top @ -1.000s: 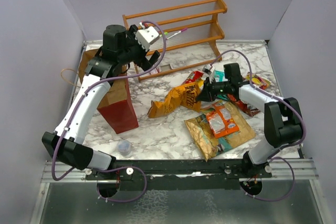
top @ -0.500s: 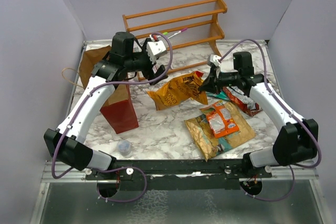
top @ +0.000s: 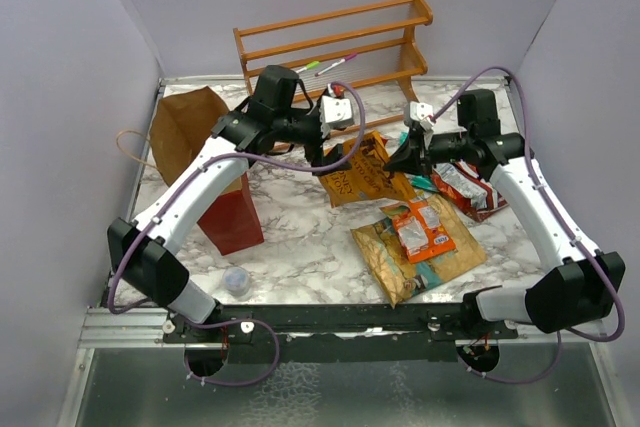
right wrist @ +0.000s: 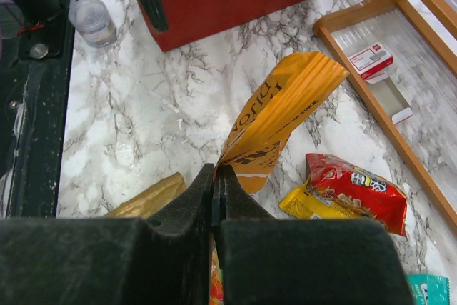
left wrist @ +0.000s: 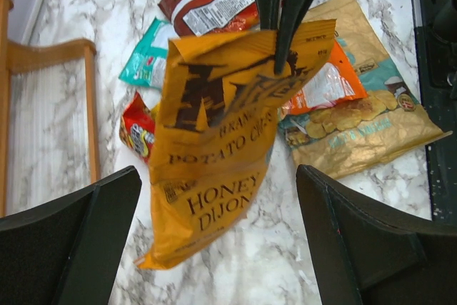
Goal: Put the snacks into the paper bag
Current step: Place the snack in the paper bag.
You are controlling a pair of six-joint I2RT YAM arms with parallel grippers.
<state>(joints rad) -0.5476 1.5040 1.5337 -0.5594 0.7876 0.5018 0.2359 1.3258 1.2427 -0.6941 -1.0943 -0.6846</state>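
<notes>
Mid-frame, the right gripper [top: 398, 161] was clamped shut on the top edge of the orange chip bag [top: 352, 177], which hung from it; the left gripper [left wrist: 218, 173] gaped wide beside it; the paper bag [top: 232, 219] stood at left

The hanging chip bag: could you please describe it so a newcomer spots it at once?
Start at the wooden rack at the back. Just in front, a gold-orange chip bag hangs from the right end effector. The other packets lie flat.

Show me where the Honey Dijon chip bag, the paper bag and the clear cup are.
Honey Dijon chip bag [left wrist: 214, 148]: left wrist view, printed front.
paper bag [top: 233, 222]: top view, red side wall.
clear cup [top: 237, 280]: top view, its top.
</notes>
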